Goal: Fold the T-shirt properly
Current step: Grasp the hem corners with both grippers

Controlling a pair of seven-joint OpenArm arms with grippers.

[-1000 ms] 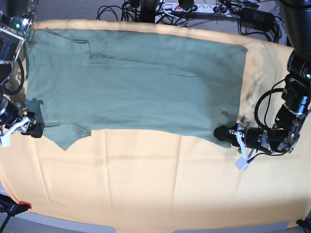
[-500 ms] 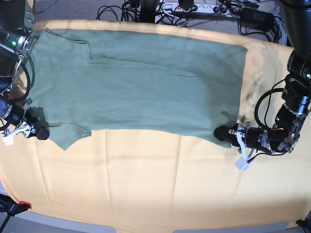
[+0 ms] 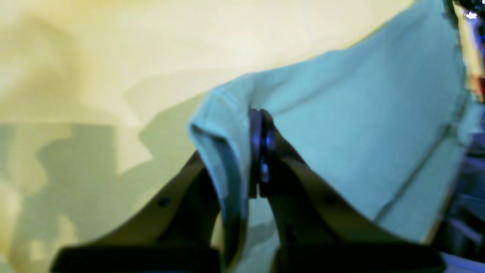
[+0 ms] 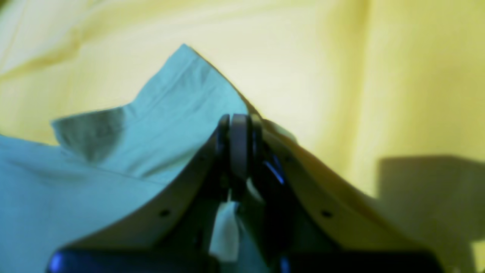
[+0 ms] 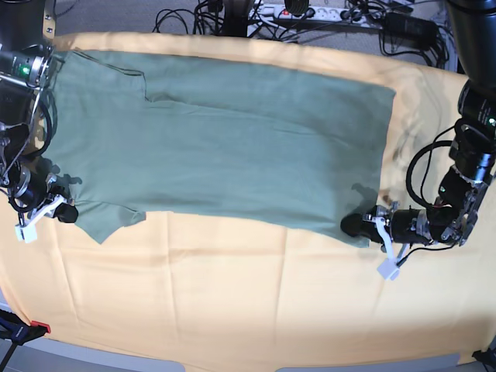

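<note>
Yellow-orange cloth point(image 5: 232, 294), sage-green T-shirt point(image 5: 225, 139) spread flat, plain, lightly creased

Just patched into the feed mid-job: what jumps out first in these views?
The sage-green T-shirt dominates, spread flat across the far half of the yellow-orange cloth. Each end effector is shut on a near corner of it: the left end effector at the base view's right, the right end effector at that view's left. A tangle of cables and a power strip lies beyond the cloth's far edge.
</note>
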